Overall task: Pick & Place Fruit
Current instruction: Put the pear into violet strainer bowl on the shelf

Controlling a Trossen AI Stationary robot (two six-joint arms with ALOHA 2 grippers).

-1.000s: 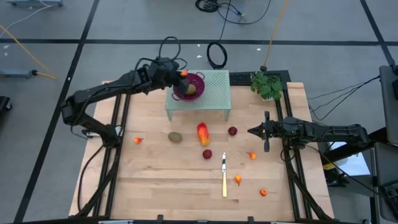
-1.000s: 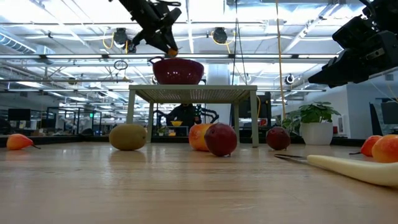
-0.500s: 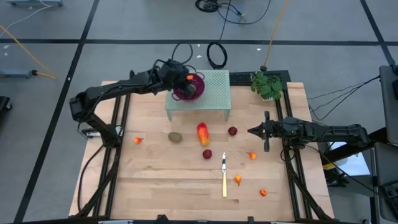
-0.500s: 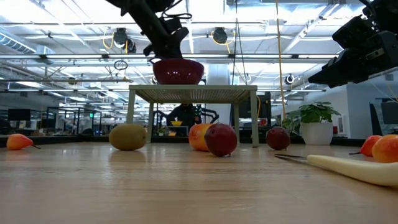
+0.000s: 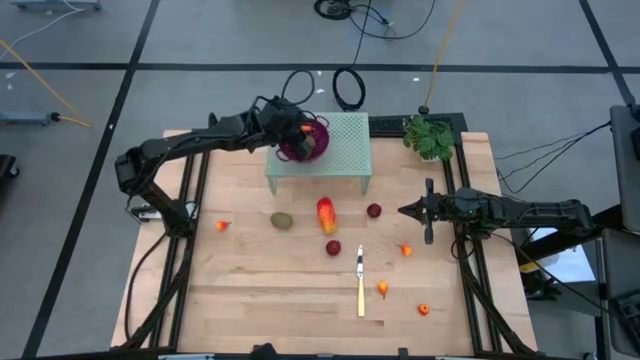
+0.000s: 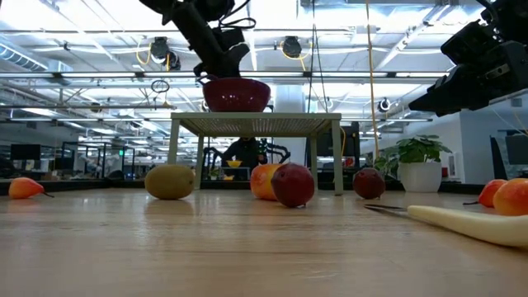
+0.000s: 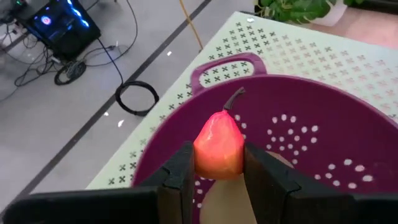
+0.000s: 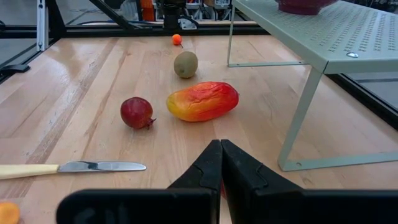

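left gripper (image 7: pixel 217 180) clenched on small orange-red pear-shaped fruit (image 7: pixel 219 146), holding it over purple colander (image 7: pixel 323 99), which sits on pale green perforated stand (image 5: pixel 345 150) at far edge of tabletop (image 5: pixel 270 290). brown-green oval (image 7: pixel 273 163) lies in the colander. right gripper (image 8: pixel 221 163) fully closed on nothing, low over tabletop nr right edge. w/ rest of fruit on tabletop mid: kiwi-like oval (image 5: pixel 282 220), red-orange oblong (image 5: pixel 326 213), two dark red balls (image 5: pixel 373 211) (image 5: pixel 333 248). knife (image 5: pixel 360 280) toward near edge.
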